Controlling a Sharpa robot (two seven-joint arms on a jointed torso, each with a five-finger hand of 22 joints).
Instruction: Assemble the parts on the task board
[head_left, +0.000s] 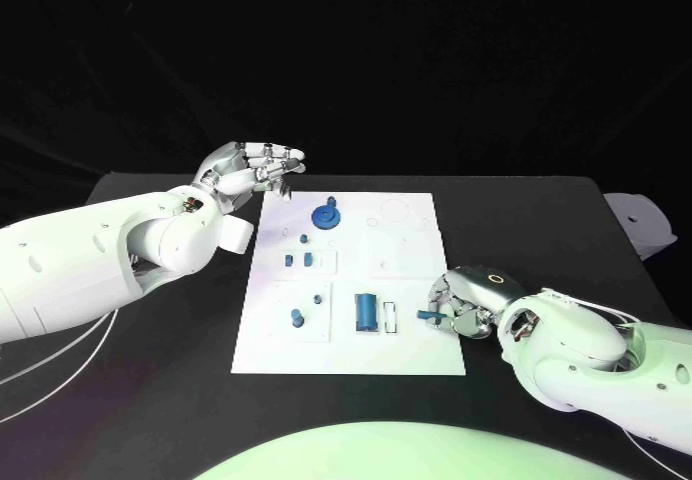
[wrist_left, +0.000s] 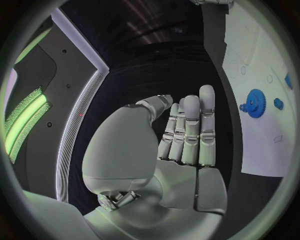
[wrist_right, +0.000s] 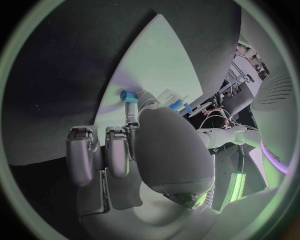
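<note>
Right hand (head_left: 469, 300), lower right of the head view at the board's right edge: grasping a small blue part (head_left: 428, 316), pinched at the fingertips and jutting left over the task board (head_left: 411, 345). Same blue part (wrist_right: 128, 95) seen from the right wrist view at the tips of the fingers (wrist_right: 129, 116), above the white board surface (wrist_right: 156, 65), other fingers curled below; a second bit of blue (wrist_right: 178, 105) just beside the hand there, too hidden to tell what it is.

Just left of the held part in the head view: long blue bar (head_left: 366, 312) upright beside a narrow white slot (head_left: 388, 316), near but apart from the fingers. Farther left, two small blue pieces (head_left: 317, 298) (head_left: 297, 318) in a lower rectangular recess; above them two short blue pegs (head_left: 290, 260) (head_left: 309, 261) in another recess, and a tiny blue piece (head_left: 304, 238) above that.

Left hand (head_left: 257, 165), upper left of the head view, off the board's top-left corner over the black table (head_left: 173, 390): released, holding nothing, fingers loosely bent and apart. In the left wrist view, left hand (wrist_left: 181, 145) flat with fingers straight side by side, palm bare; blue gear (wrist_left: 255, 102) with a small blue piece (wrist_left: 278, 104) next to it on the board (wrist_left: 262, 150), well apart from the fingers. Same blue gear (head_left: 329, 215) in the head view near the board's top, right of and below the left hand.
</note>
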